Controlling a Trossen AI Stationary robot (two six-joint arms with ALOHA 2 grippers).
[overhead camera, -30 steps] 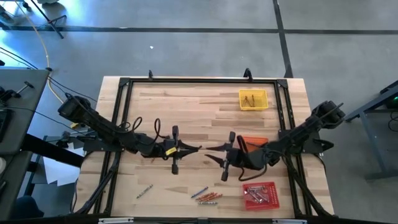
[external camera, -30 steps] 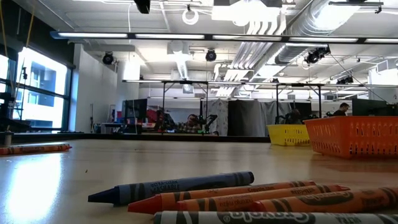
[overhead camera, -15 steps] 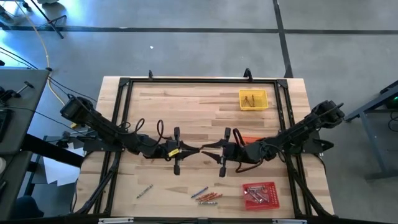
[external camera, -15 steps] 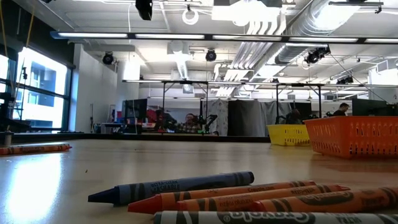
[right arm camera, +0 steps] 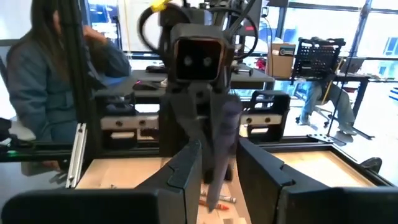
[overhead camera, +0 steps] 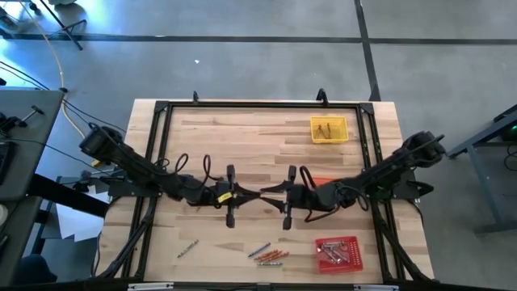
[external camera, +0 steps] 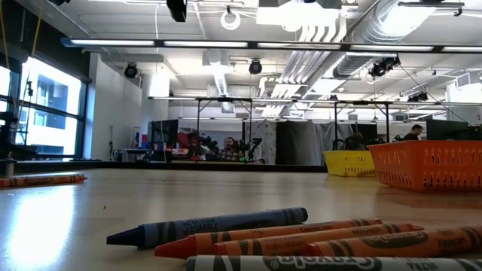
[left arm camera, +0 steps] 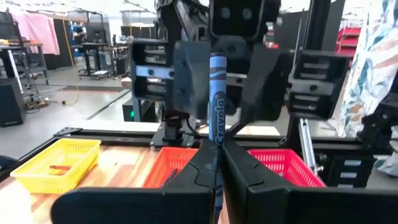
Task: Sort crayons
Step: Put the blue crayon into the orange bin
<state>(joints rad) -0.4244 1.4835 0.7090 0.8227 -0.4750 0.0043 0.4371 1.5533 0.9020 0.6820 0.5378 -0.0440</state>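
My left gripper (overhead camera: pixel 255 194) and my right gripper (overhead camera: pixel 273 191) face each other, raised above the middle of the table. The left gripper (left arm camera: pixel 217 163) is shut on a blue crayon (left arm camera: pixel 216 99) that stands upright. The right gripper (right arm camera: pixel 217 155) is open, one finger on either side of that crayon (right arm camera: pixel 221 146), with a gap showing on both sides. More crayons (overhead camera: pixel 269 255) lie flat near the table's front edge, and one lies alone (overhead camera: pixel 187 249) to their left. In the low view they lie close by (external camera: pixel 301 239). My left gripper pinches the blue crayon's lower part (left arm camera: pixel 217 142) between its two fingers. The fingers come level from the table's left and lie across the crayon. The crayon stands upright, most of its length above the fingers, lifted clear of the table.
A yellow mesh tray (overhead camera: pixel 329 129) sits at the far right of the table. An orange tray (overhead camera: pixel 326 182) lies partly under my right arm. A red tray (overhead camera: pixel 337 252) with crayons is at the near right. A black frame (overhead camera: pixel 161 145) runs around the table.
My right gripper has moved toward the table's left, up to the left gripper, and turned a little. Its open fingers now stand on either side of the blue crayon. The crayon has stayed upright in the left gripper.
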